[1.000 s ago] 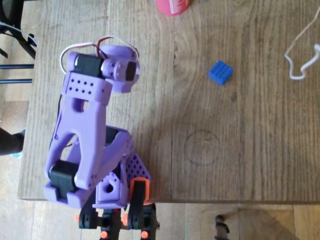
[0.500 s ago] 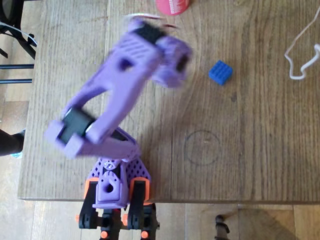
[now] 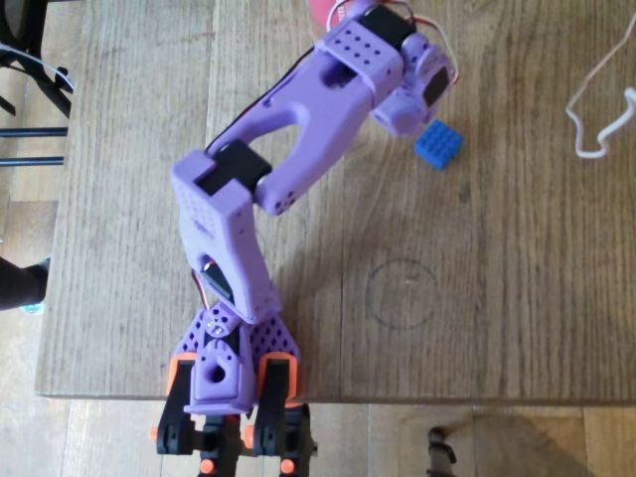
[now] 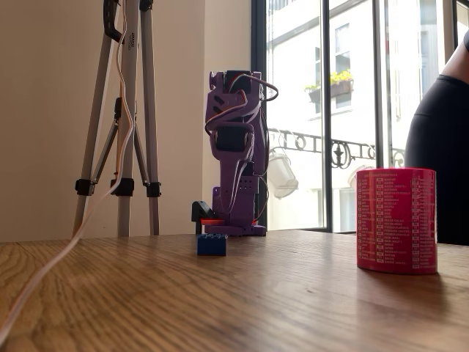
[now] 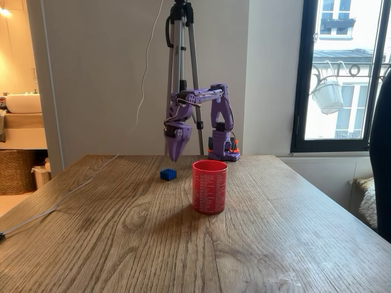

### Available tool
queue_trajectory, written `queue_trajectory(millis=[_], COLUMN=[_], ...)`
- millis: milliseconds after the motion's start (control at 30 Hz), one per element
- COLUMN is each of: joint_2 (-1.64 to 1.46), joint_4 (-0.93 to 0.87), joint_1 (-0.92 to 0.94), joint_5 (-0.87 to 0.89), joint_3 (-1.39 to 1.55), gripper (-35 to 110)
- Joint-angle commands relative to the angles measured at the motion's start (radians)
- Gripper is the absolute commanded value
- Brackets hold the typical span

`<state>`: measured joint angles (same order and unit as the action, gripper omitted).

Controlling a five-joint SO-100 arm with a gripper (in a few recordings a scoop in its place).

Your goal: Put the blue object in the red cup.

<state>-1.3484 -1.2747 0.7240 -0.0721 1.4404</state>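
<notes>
Fixed view: hand (image 5: 173, 151) hangs above the tabletop (image 5: 122, 232), fingers pointing down, holding nothing; open or closed, cannot tell. Blue studded block (image 5: 168, 174) sits on the wood below the hand & slightly nearer the camera, not touching. Red cup (image 5: 209, 186) stands right of the hand, well apart. Judgement: next move needs a short descent onto the block; square, so no long axis.

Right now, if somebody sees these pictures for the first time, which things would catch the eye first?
Probably the purple arm, stretched out from the table's far edge with its gripper hanging above the blue object. Next the red cup, upright on the wooden table, nearer the camera in that fixed view.
</notes>
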Motion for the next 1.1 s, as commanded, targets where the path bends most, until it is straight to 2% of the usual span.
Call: queue_trajectory(millis=[0, 367, 433, 467, 500, 533, 633, 1067], joint_2=[-0.014, 0.020, 0.025, 0.025, 0.023, 0.021, 0.015, 0.106], joint_4=[-0.014, -0.066, -0.072, -0.074, -0.087, -0.101, -0.129, -0.123], joint_1=[-0.002, 0.011, 0.012, 0.014, 0.017, 0.021, 0.029, 0.012], joint_5=[-0.031, -0.095, -0.115, -0.118, -0.120, -0.123, -0.141, -0.141], joint_3=[-0.103, -0.103, -0.100, -0.098, -0.098, -0.100, -0.100, -0.100], gripper=[1, 4, 10, 20, 37, 44, 52, 49])
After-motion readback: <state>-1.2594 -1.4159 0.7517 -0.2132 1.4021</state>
